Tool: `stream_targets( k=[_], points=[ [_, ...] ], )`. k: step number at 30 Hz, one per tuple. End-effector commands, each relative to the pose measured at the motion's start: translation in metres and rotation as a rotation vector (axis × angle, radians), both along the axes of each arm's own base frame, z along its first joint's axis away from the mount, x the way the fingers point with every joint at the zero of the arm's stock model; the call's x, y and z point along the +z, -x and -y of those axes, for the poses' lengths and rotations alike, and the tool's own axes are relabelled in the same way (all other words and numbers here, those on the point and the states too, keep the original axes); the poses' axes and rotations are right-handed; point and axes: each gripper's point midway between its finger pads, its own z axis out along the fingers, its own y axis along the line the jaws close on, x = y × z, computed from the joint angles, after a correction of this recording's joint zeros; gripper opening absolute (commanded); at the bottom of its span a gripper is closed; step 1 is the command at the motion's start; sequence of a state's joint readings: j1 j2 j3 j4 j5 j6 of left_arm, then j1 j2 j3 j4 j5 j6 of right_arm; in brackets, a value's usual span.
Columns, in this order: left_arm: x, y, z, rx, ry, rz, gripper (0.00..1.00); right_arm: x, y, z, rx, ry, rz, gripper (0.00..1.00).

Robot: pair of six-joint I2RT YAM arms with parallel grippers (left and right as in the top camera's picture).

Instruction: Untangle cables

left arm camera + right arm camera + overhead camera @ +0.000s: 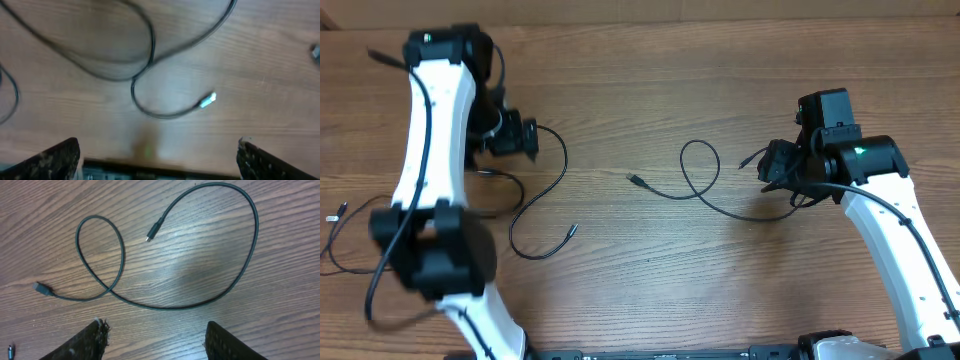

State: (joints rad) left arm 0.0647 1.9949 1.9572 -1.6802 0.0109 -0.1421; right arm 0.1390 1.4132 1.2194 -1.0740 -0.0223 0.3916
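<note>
Two thin black cables lie apart on the wooden table. The left cable [545, 205] curls from under my left gripper [528, 140] to a plug near the middle front. In the left wrist view this cable [150, 55] is blurred, its silver plug [207, 100] ahead of my open left gripper [159, 145], nothing between the fingers. The right cable [705, 195] makes a small loop and runs toward my right gripper [770, 165]. In the right wrist view that cable [120, 255] lies just beyond my open right gripper [155, 327], untouched.
Another thin cord [340, 235] with a pale plug lies at the far left edge, partly under the left arm [430, 150]. A small plug tip [11, 351] shows at the bottom left of the right wrist view. The right arm [890, 230] crosses the front right.
</note>
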Motion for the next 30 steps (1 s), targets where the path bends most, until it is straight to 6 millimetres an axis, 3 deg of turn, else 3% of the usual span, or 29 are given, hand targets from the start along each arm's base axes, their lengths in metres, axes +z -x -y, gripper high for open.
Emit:
stream_targets(
  k=[1,7,9,14,18,22,26,30],
  points=[
    [0.026,0.048,-0.001,0.022,-0.028,0.05,0.98,0.006,-0.005,0.0,-0.001,-0.005,0.022,0.62],
    [0.032,0.087,0.001,0.041,-0.04,0.279,0.99,0.006,-0.005,0.0,-0.001,-0.005,0.022,0.62],
    [0.029,0.087,0.001,0.062,-0.043,0.359,0.99,0.006,-0.005,0.0,-0.001,-0.005,0.022,0.62],
    [0.011,0.058,0.0,0.086,-0.043,0.558,1.0,0.006,-0.005,0.0,-0.001,-0.005,0.022,0.62],
    [-0.011,0.026,-0.001,0.09,-0.039,0.627,1.0,0.006,-0.005,0.0,-0.001,-0.005,0.022,0.62],
    [-0.038,-0.007,-0.004,-0.03,-0.066,0.628,1.0,0.006,-0.005,0.0,-0.002,-0.005,0.022,0.62],
    [-0.073,-0.023,-0.005,-0.142,-0.081,0.575,1.0,0.006,-0.005,0.0,-0.002,-0.005,0.021,0.62],
    [-0.11,-0.024,-0.004,-0.214,-0.068,0.487,0.9,0.006,-0.005,0.0,-0.001,-0.005,0.022,0.62]
  ],
)
